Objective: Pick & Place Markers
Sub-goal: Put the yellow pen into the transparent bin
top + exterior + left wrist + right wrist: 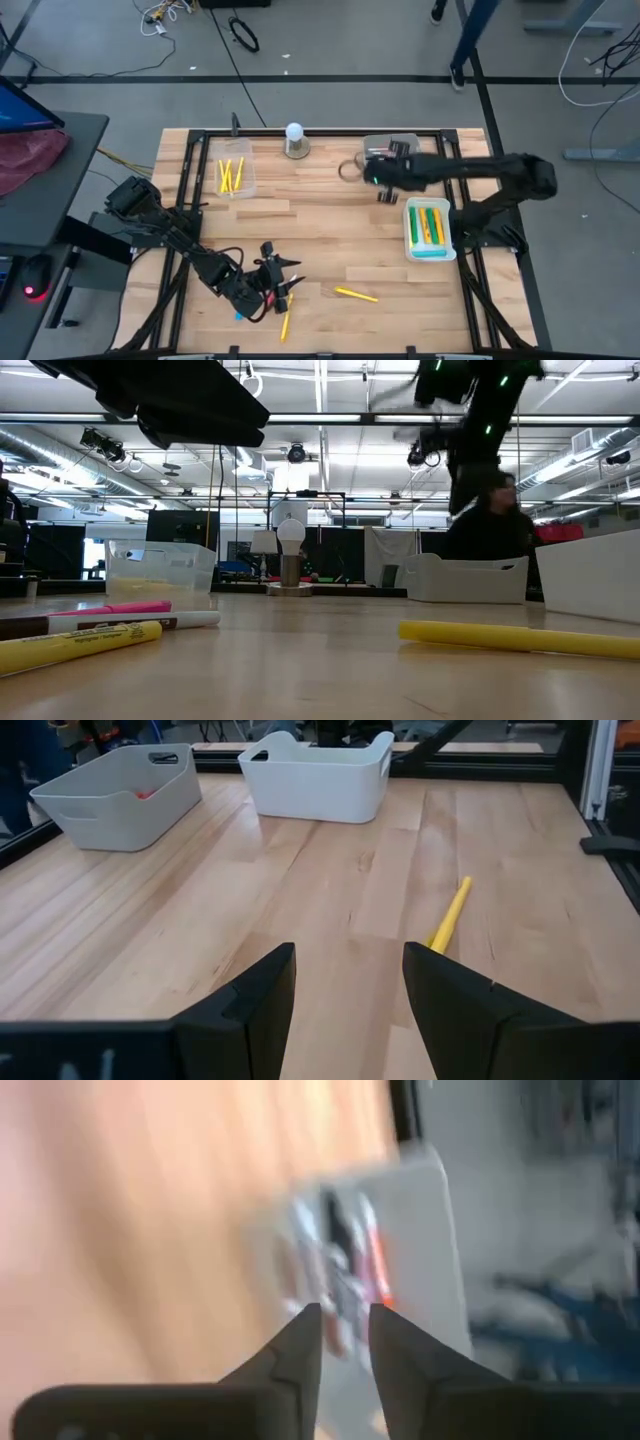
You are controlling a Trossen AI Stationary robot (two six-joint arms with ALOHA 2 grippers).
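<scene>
Loose markers lie on the wooden table: a yellow one (357, 294), another yellow one (285, 322), and a pink (115, 608) and a white one (130, 623) by the near edge. My left gripper (285, 275) hovers open near the front. The yellow marker (450, 915) lies just beyond its fingers and nothing is between them. My right gripper (345, 1330) is in the air beside the grey bin (392, 148), slightly open with nothing between its fingers. Red and dark markers (350, 1270) lie in that bin.
A white bin (430, 230) at the right holds green and yellow markers. A clear bin (235, 175) at the back left holds yellow ones. A white round-topped knob (294, 138) stands at the far edge. A black frame (470, 200) borders the table.
</scene>
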